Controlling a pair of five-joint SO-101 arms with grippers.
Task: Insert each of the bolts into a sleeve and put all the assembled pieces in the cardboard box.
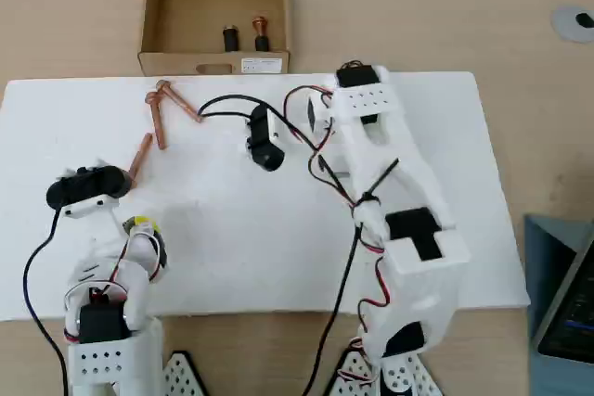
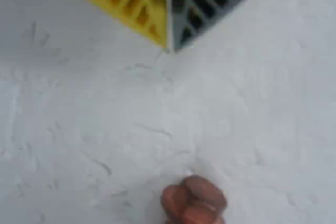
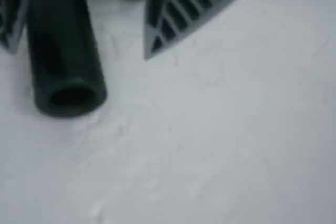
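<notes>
Left pincer (image 2: pixel 169 45) closed; bolt (image 2: pixel 193 201) partly cut off.

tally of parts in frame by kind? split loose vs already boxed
Loose copper bolts on the white mat: 3
Loose black sleeve on the mat: 1
Assembled pieces in the cardboard box: 2
Total: 6
</notes>
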